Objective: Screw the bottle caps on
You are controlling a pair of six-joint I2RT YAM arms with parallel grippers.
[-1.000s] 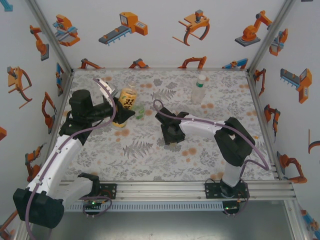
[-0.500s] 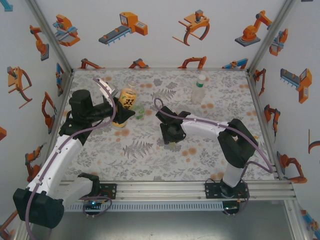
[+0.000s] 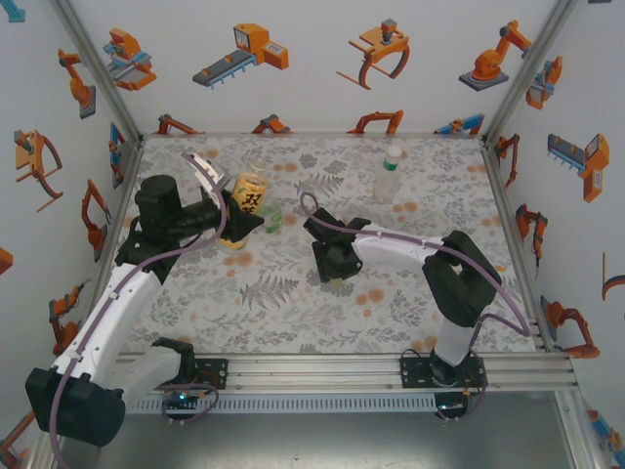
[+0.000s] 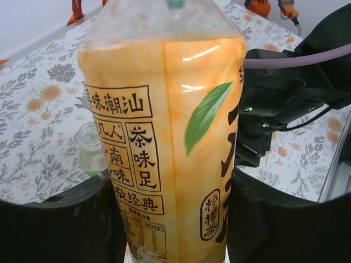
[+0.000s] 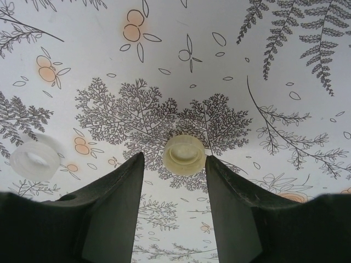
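Note:
My left gripper (image 3: pixel 231 223) is shut on the lower body of the yellow bottle (image 4: pixel 164 126), which is held up in the air over the left of the table with its neck uncapped. Lower down stands the short green-tinted bottle (image 4: pixel 92 150), its mouth open. The clear bottle with the white-green label (image 3: pixel 389 176) stands apart at the back right. My right gripper (image 5: pixel 175 159) hangs open just above the table near the middle. A pale yellowish bottle cap (image 5: pixel 185 155) lies on the cloth between its fingertips, apart from the left finger. A second, whitish cap (image 5: pixel 34 159) lies further left.
The floral tablecloth (image 3: pixel 293 313) covers the table, with white walls at the back and both sides. My right arm (image 4: pixel 285 98) reaches in close to the right of the yellow bottle. Bare cloth stretches along the front.
My right gripper has shifted slightly to the left over the pale cap. The left arm and the yellow bottle have not moved.

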